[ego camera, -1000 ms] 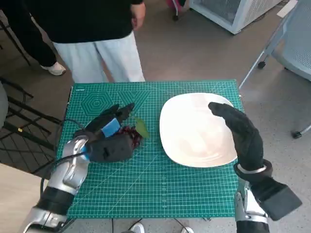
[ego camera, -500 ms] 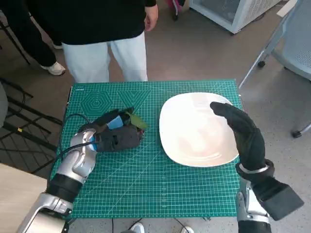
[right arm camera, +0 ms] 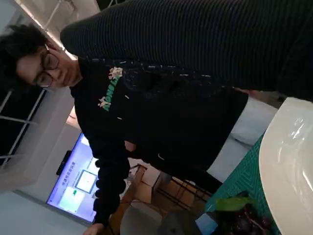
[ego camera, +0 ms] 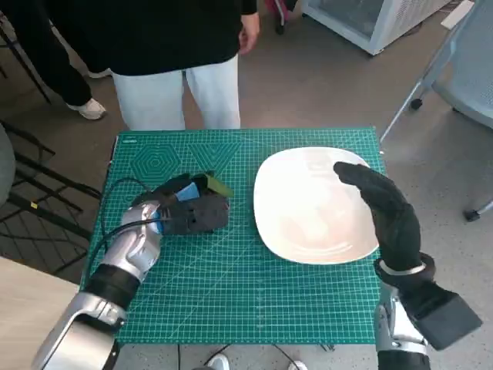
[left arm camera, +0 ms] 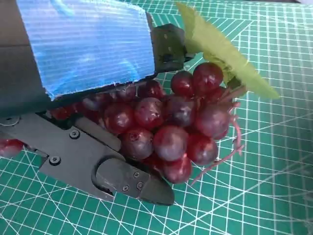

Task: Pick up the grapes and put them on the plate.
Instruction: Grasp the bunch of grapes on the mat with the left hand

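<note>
Closing further since earlier, left hand (ego camera: 189, 213) now grips grapes (left arm camera: 168, 129); loose hold could drop them short of plate (ego camera: 308, 208).

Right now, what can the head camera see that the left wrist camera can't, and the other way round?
Only the head view shows the white plate, the right hand in its knitted glove hovering over the plate's edge, and a person standing beyond the table. Only the left wrist view shows the red grapes one by one, with their stems, cradled by the black fingers. Both show the left hand with its blue tape, the green leaf and the green cutting mat.
</note>
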Controlling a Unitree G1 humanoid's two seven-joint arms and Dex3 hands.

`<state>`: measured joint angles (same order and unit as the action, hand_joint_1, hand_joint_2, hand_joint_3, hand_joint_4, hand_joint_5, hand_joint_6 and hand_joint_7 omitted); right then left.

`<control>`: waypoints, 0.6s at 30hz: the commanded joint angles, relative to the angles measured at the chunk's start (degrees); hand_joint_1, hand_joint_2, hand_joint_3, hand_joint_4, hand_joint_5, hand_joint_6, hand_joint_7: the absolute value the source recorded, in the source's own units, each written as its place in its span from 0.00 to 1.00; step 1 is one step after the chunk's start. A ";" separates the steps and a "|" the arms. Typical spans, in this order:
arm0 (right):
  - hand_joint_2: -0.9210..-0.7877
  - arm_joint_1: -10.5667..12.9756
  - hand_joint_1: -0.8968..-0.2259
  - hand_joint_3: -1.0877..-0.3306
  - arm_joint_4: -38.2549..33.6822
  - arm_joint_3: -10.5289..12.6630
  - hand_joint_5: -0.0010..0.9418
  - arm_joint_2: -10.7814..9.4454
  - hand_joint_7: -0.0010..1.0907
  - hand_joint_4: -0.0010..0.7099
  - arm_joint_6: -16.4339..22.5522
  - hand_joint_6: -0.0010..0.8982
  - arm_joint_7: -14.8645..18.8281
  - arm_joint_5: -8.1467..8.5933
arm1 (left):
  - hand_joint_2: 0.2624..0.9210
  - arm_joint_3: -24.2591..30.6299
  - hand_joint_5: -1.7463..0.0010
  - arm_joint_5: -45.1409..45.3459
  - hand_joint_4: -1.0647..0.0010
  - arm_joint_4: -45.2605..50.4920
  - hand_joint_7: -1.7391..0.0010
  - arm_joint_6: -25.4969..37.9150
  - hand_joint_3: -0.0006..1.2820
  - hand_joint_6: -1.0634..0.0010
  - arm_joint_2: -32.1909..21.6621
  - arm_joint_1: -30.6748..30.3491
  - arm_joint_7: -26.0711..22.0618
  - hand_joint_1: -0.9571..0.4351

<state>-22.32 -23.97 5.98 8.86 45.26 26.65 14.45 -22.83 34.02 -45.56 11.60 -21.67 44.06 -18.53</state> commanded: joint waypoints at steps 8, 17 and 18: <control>0.00 0.38 0.41 0.49 -0.27 0.06 0.00 0.48 0.39 0.26 -0.42 0.00 0.15 -0.04 | 0.77 -1.41 1.00 -0.32 1.00 -6.74 0.99 0.74 0.00 0.91 1.53 1.86 -0.86 0.34; 0.00 0.27 0.41 0.49 -0.43 -0.01 0.00 0.39 0.39 0.26 -0.50 0.00 0.10 -0.16 | 0.79 -2.03 1.00 -0.11 0.99 -8.21 0.99 0.34 0.00 0.88 1.92 1.92 0.70 0.33; 0.00 0.26 0.41 0.49 -0.44 -0.03 0.00 0.37 0.39 0.26 -0.49 0.00 0.11 -0.16 | 0.79 -2.06 1.00 -0.11 0.99 -8.14 0.99 0.29 0.00 0.88 1.90 1.78 0.89 0.33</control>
<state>-22.32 -23.89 6.01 8.88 45.26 26.65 14.44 -24.38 33.87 -51.98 11.35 -19.91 47.30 -17.41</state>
